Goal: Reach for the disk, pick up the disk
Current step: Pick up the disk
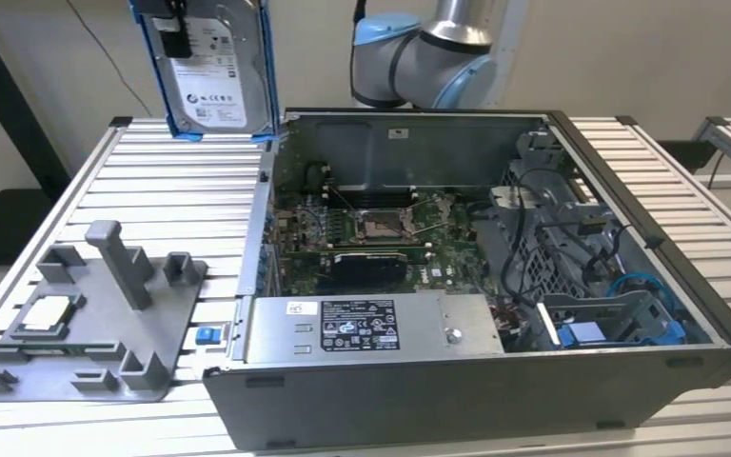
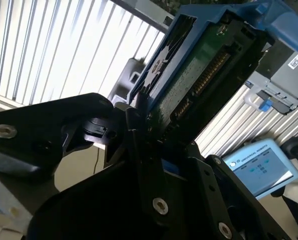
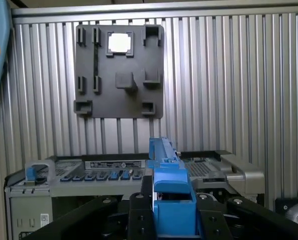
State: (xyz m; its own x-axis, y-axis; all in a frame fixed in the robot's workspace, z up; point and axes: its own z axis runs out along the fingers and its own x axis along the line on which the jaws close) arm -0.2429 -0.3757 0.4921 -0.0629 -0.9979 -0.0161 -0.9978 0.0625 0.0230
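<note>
Disk (image 1: 220, 71) hangs upright in the air, off the table (image 1: 175, 181), above the far corner of the open computer case (image 1: 467, 409) on the exterior view's left. Its label faces the camera, with a blue frame round the edges. In the first wrist view the gripper (image 3: 173, 215) is clamped on the disk's blue frame, black fingers (image 3: 138, 215) tight on either side. A grey tray (image 1: 87, 324) with a chip (image 1: 46, 312) sits near, at the exterior view's left of the case. The arm (image 1: 429, 57) stands at the far side.
</note>
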